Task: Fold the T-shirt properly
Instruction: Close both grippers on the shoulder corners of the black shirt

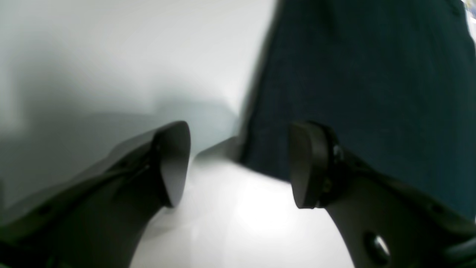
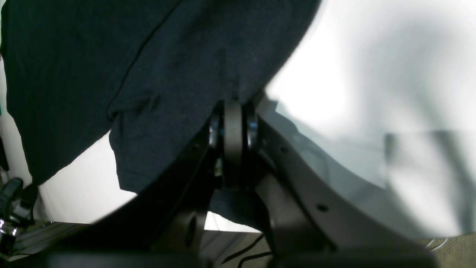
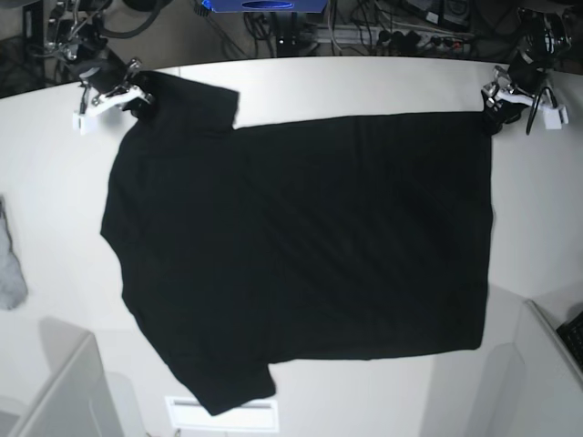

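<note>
The black T-shirt [image 3: 301, 246] lies spread flat on the white table [image 3: 55, 173], with its sleeves to the left in the base view. My right gripper [image 3: 135, 98] is at the far left sleeve. In the right wrist view it [image 2: 233, 123] is shut on the T-shirt [image 2: 111, 56], pinching the fabric edge. My left gripper [image 3: 496, 111] sits at the shirt's far right corner. The left wrist view shows it [image 1: 240, 163] open, low over the table, and the corner of the T-shirt [image 1: 372, 74] reaches into the gap beside the right finger [image 1: 308, 163]. No print shows.
A small grey cloth [image 3: 9, 264] lies at the table's left edge. Cables and equipment [image 3: 383, 27] crowd the floor behind the table. White partitions stand at the near left [image 3: 64, 391] and near right [image 3: 537, 364] corners.
</note>
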Controlling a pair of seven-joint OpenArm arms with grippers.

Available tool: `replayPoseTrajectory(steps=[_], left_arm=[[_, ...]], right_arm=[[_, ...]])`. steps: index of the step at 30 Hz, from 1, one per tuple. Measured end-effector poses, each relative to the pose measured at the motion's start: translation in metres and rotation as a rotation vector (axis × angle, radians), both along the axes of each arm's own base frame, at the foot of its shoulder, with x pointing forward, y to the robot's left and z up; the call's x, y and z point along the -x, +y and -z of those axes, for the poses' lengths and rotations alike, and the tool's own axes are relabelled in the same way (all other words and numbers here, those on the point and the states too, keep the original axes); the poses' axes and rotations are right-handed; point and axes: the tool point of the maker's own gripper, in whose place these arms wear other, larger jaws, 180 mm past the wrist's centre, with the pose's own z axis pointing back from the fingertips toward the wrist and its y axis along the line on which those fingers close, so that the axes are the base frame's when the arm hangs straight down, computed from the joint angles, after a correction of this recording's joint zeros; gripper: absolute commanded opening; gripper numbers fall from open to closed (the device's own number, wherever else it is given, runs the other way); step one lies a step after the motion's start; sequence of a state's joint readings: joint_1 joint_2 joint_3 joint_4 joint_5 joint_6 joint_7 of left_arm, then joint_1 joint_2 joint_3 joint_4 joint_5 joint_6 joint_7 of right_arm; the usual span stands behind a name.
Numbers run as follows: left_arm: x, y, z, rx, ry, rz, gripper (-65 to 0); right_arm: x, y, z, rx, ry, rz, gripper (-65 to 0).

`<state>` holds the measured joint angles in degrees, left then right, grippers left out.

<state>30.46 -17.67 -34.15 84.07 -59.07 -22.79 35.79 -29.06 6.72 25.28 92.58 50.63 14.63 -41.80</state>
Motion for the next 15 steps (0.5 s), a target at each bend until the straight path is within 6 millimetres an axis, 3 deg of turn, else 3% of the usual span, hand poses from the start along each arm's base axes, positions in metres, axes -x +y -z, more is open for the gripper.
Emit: replayPoseTrajectory(steps=[3, 9, 11, 14, 15], left_arm=[[-0.012, -0.012, 0.004, 0.045, -0.027, 0.016, -25.3], [-0.013, -0.015, 0.008, 0.084, -0.036, -0.016, -27.0], [-0.017, -0.015, 0.011, 0.097, -0.034, -0.024, -37.5], [-0.018, -0.017, 0.019, 0.121, -0.023, -0.042, -63.0], [-0.016, -0.019, 0.022, 0.124, -0.005, -0.033, -65.0]], right_arm=[[0.000, 0.001, 0.000, -0.002, 0.003, -0.003, -65.0], [-0.002, 0.001, -0.001, -0.002, -0.001, -0.005, -65.0], [-0.002, 0.001, 0.000, -0.002, 0.000, -0.005, -65.0], [-0.002, 0.001, 0.000, -0.003, 0.002, -0.007, -65.0], [-0.002, 0.001, 0.000, -0.003, 0.002, -0.007, -65.0]])
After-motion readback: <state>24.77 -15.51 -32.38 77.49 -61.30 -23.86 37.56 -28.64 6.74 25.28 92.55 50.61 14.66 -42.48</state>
